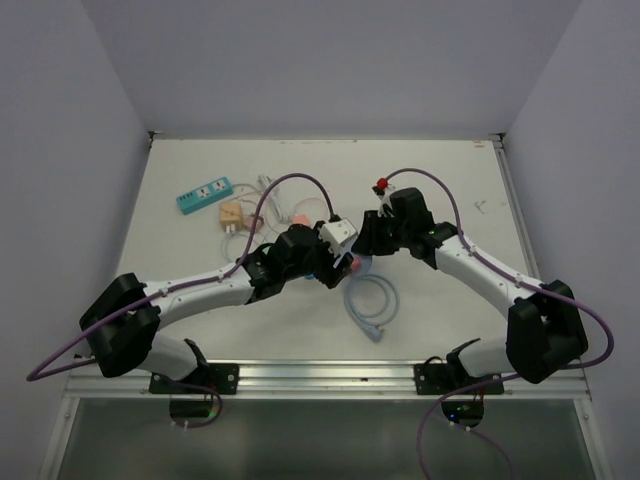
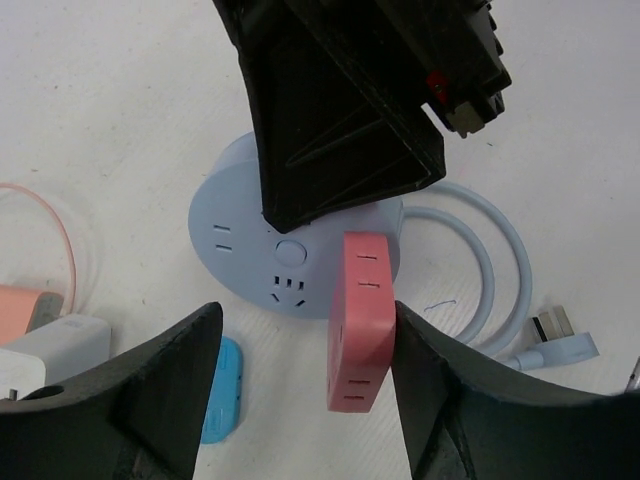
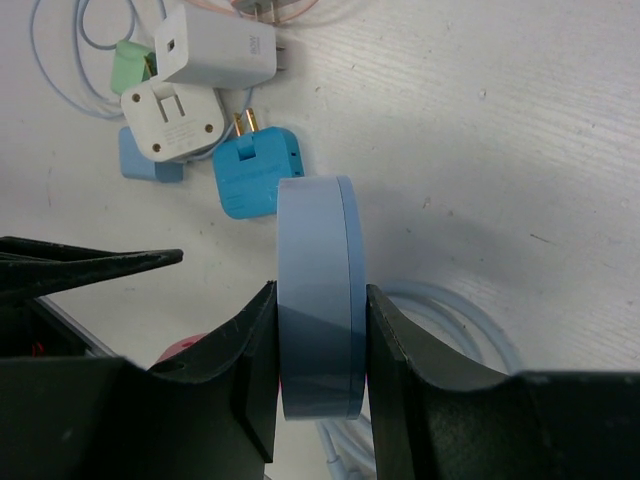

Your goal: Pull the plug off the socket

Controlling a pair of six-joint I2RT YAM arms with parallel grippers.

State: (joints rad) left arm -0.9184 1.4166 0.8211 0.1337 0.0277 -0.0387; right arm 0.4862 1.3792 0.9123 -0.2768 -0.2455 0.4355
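Both arms reach inward and meet over the middle of the table (image 1: 450, 180). The right gripper (image 3: 320, 300) is closed across the two flat faces of the round blue socket (image 3: 315, 240), holding it firmly. The left gripper (image 2: 305, 340) stands open astride the pink plug (image 2: 360, 320) at the socket's face, one finger just beside it, grasping nothing.

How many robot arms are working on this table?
2. The left arm reaches in from the near left, the pink plug between its open fingers; the right arm comes from the near right, fingers clamped on the round pale-blue socket. None seem hidden.
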